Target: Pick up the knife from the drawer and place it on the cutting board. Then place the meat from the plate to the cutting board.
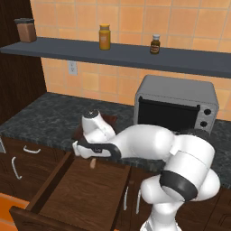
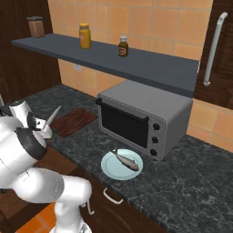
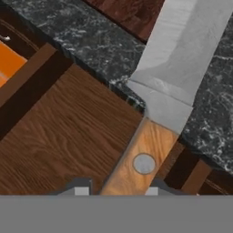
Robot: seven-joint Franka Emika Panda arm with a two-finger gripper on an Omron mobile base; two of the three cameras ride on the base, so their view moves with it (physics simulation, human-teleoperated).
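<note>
My gripper is shut on the knife, holding its tan wooden handle with the silvery blade pointing away from the hand. The knife hangs above the back edge of the open dark wood drawer, where it meets the counter. In the right base view the blade sticks up from the gripper, close to the reddish-brown cutting board. The arm partly hides the board in the left base view. The silvery meat lies on the pale plate in front of the toaster oven.
A grey toaster oven stands on the dark speckled counter to the right of the board. A shelf above carries jars. Closed drawers with white handles sit left of the open one.
</note>
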